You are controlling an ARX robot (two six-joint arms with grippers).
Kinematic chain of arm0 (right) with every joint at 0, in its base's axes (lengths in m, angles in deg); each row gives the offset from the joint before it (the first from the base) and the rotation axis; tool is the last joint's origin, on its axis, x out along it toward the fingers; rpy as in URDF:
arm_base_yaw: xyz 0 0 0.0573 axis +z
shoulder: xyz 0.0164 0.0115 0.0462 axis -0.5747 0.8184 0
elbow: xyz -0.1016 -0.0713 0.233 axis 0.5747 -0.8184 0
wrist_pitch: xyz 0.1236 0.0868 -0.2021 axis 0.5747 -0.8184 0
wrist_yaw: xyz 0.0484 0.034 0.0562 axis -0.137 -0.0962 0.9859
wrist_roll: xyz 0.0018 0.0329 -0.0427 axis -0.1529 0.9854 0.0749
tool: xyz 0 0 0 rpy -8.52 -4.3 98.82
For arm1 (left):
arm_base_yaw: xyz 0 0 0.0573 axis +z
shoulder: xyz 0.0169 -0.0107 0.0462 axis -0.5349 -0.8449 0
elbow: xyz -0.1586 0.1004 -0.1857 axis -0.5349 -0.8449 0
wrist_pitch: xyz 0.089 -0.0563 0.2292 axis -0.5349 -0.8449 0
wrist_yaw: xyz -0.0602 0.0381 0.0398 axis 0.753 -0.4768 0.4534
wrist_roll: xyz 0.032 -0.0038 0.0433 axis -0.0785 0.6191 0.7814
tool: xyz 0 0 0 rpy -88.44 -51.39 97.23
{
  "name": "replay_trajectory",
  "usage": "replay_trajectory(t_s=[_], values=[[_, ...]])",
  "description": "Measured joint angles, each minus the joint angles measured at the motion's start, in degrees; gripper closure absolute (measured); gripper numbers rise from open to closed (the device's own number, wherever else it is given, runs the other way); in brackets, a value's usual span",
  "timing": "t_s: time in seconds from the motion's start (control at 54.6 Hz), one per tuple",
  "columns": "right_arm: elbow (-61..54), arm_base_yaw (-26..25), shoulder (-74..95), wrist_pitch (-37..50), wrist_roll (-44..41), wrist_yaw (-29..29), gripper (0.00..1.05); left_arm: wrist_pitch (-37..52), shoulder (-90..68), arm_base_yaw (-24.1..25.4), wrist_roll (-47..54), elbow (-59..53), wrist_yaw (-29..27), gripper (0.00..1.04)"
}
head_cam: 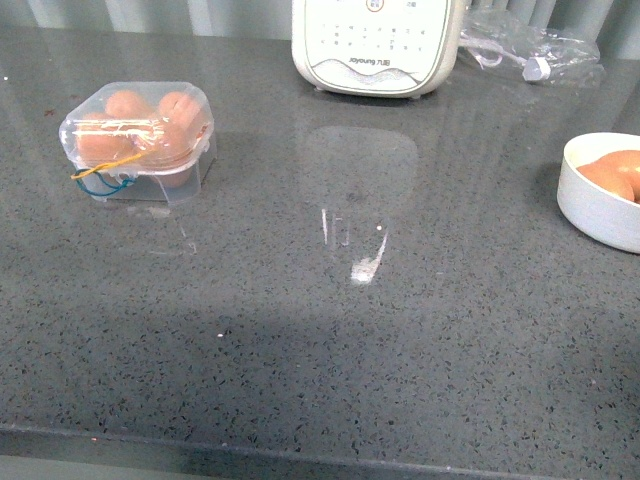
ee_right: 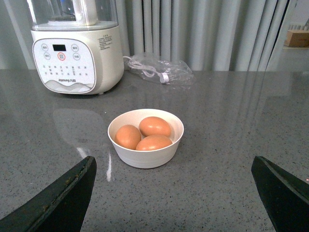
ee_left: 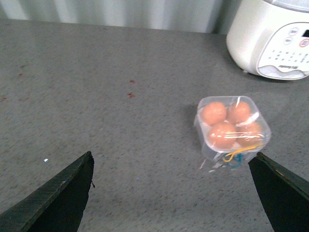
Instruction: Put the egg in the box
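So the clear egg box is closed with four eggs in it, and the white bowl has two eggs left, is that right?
Not quite: the white bowl holds three eggs, not two, as the right wrist view shows. The clear egg box is closed with four eggs in it.

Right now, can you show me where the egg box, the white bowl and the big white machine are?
box [head_cam: 138, 140], front view, on its clear lid over the eggs.
bowl [ee_right: 145, 158], right wrist view, on its outer white wall.
white machine [ee_right: 72, 60], right wrist view, on its button panel.
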Motion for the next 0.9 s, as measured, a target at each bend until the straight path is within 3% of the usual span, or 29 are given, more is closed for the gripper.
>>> replay_trajectory(t_s=[0.146,0.201,0.256,0.311,0.604,0.897], values=[[0.00,0.00,0.00,0.00,-0.02,0.00,0.07,0.09,-0.15,5.92,1.86,-0.83,3.37,0.08],[0.00,0.00,0.00,0.00,0.00,0.00,0.07,9.57,1.05,5.86,-1.16,-4.74,0.94,0.16],[0.00,0.00,0.00,0.00,-0.02,0.00,0.07,19.37,3.72,4.02,-5.09,-10.32,-2.03,0.27],[0.00,0.00,0.00,0.00,-0.02,0.00,0.07,23.21,6.56,1.64,-6.80,-14.01,-3.93,0.36],[0.00,0.00,0.00,0.00,-0.02,0.00,0.07,21.22,22.34,-13.81,-10.19,-26.77,-18.91,1.02],[0.00,0.00,0.00,0.00,0.00,0.00,0.07,17.16,31.15,-22.12,-10.32,-31.34,-26.84,1.01]])
